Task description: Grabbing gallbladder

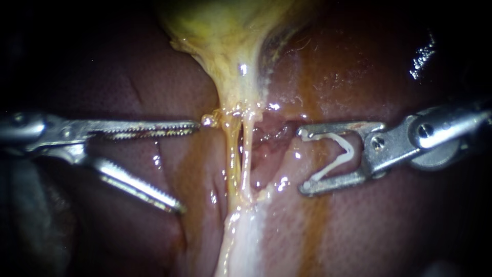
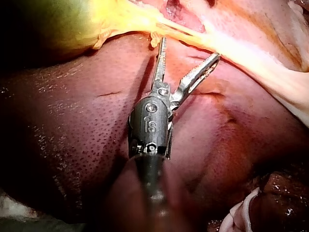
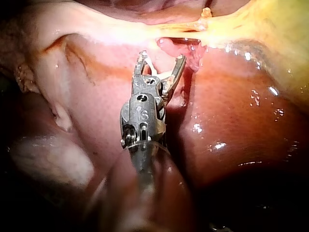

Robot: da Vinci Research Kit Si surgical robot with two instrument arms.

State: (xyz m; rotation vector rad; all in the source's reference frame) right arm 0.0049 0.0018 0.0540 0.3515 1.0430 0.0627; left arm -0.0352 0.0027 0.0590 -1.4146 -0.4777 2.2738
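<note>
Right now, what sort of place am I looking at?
Likely a surgical bench setup, seen close through an endoscope. Wet liver and a yellowish gallbladder fill the view. The left instrument and the right instrument, which holds a white clip, reach in.

The liver [image 1: 400, 225] fills the view, dark red-brown and wet, with an orange stain running down it. Two thin, pale yellow tubes [image 1: 246, 159] run side by side down the middle, beside a raw pink hollow [image 1: 271, 146]. Lower down they meet a broad whitish band [image 1: 246, 241]. A white V-shaped clip [image 1: 350, 151] stands open just right of the tubes, its mouth toward them, not touching them.
</note>
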